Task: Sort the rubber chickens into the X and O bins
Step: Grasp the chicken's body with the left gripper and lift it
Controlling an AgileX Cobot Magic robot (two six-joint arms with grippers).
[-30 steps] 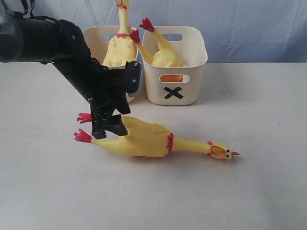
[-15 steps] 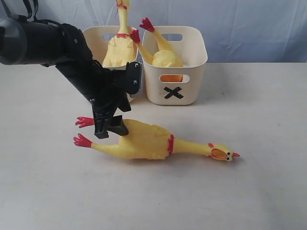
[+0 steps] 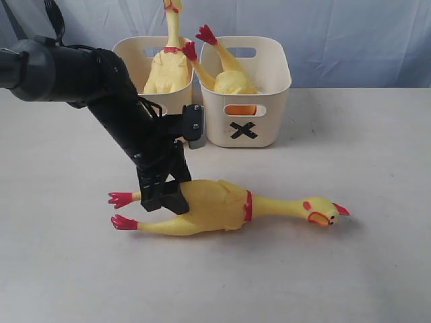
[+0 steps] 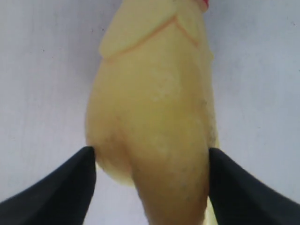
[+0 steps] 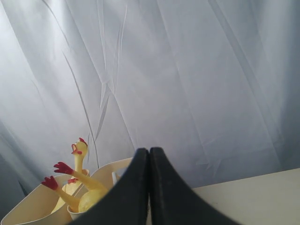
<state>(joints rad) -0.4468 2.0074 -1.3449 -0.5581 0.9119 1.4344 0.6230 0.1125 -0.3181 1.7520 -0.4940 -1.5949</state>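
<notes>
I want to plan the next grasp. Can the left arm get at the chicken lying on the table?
Probably yes. The left gripper is down over the chicken, its fingers on either side of the body, and nothing lies between.

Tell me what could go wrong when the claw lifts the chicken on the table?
The left claw straddles the lying chicken at its fat, round body near the legs, so it might squirt out, or the long neck may droop and swing. The X bin and the other bin hold a feet-up chicken and a head-up chicken poking over the rims; the new one could bump them or flop out.
</notes>
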